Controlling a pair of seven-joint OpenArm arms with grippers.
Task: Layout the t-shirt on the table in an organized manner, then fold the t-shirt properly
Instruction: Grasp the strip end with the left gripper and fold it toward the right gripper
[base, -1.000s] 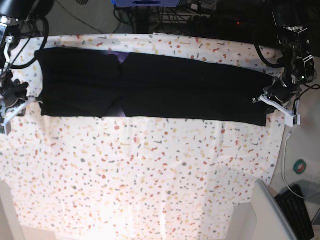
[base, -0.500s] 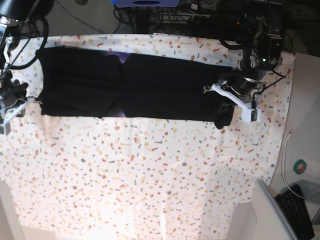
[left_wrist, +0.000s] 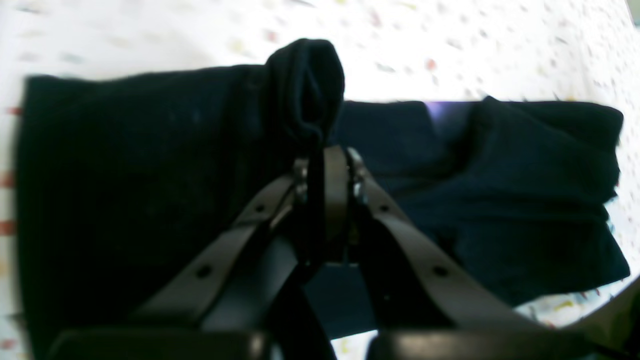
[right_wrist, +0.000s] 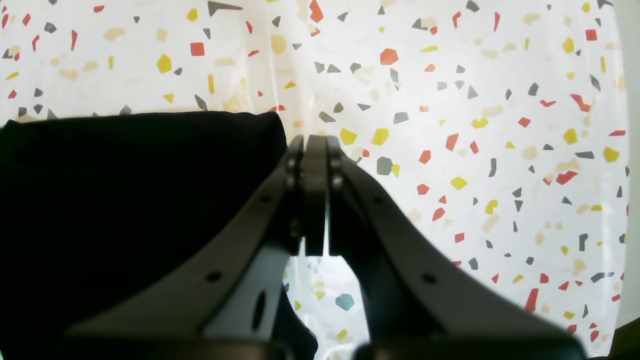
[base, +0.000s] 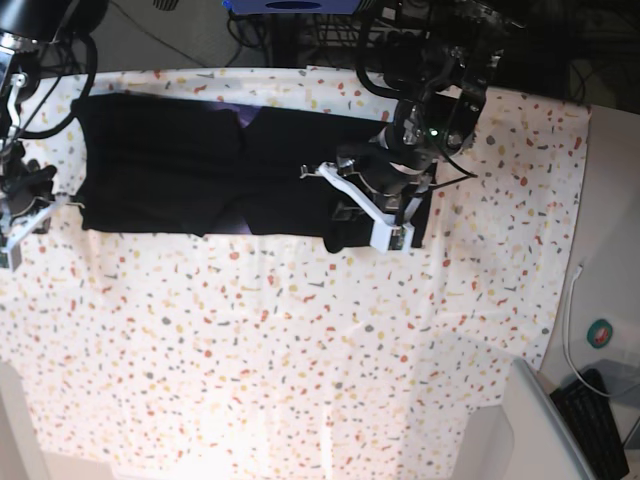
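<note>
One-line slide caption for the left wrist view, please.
Left gripper shut on a bunched fold of the black t-shirt, above the speckled table.

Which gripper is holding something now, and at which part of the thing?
The left gripper holds the t-shirt by a bunched fold of its end. The right gripper is shut, holding nothing.

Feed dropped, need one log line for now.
left pincer: shut on shirt hem, carrying it over the shirt | right pincer: shut, empty, beside shirt's corner | fold: unfinished
</note>
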